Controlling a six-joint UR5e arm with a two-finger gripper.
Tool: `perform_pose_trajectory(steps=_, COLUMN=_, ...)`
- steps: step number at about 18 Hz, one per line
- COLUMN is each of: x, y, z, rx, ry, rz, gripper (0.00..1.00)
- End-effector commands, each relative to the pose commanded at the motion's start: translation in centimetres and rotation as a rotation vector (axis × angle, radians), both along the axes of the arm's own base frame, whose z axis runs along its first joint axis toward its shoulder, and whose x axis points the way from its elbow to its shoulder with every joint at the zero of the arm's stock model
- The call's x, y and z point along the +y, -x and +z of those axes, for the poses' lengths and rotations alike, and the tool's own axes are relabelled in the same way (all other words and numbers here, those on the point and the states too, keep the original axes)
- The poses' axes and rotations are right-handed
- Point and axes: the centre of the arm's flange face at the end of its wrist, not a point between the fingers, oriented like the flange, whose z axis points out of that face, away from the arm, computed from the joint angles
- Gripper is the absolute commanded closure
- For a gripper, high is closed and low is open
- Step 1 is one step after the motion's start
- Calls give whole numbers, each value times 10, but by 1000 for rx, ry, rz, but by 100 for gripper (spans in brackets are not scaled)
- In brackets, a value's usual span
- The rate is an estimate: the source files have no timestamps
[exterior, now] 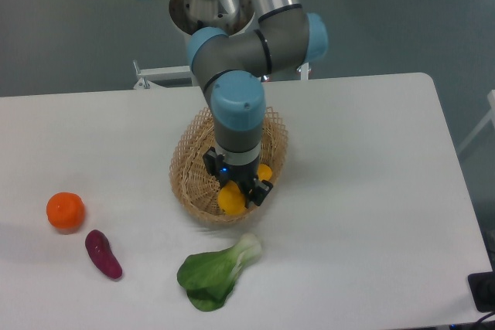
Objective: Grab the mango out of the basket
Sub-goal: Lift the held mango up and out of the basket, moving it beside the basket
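One mango (pixel 231 198) is gripped between the dark fingers of the gripper (pixel 239 193), its yellow-orange body showing below and to the right of the wrist. The fruit is held over the right half of the basket (pixel 191 179), near the front rim; whether it is lifted off the wicker floor cannot be told from this angle. The gripper is closed on the mango and is carried pointing downward by the arm (pixel 237 110), which hides much of the basket's rear. The basket is set on the white table (pixel 363 160). In front of the basket a green bok choy (pixel 216 271) is laid. Well apart to the left, a tangerine (pixel 65 211) and a purple eggplant (pixel 103 253) are placed near each other.
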Motion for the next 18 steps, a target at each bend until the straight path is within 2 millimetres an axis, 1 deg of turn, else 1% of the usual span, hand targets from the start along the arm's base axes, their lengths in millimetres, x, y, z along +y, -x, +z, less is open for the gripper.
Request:
perform_pose_trajectory(steps=3, x=-8, y=23, z=11, rx=26, ry=-13, rz=-13, gripper=51)
perform_pose_trajectory(steps=8, x=-26, y=51, z=13, rx=51, ry=-2, rz=-16, gripper=50)
perform_pose_trajectory(steps=9, x=-26, y=55, z=15, rx=57, ry=-5, rz=-15, gripper=50)
perform_pose_trajectory(steps=11, x=-29, y=68, z=14, rx=68, ry=-5, rz=0, gripper=50)
perform_pose_trajectory(steps=14, x=-30, y=77, z=10, rx=79, ry=4, rz=1, gripper=50)
perform_pose_trajectory(steps=16, x=-31, y=90, z=9, rx=84, ry=7, rz=-3, gripper=50)
perform_pose_trajectory(steps=18, x=-28, y=98, z=8, rx=93, ry=12, rz=-5, gripper=49)
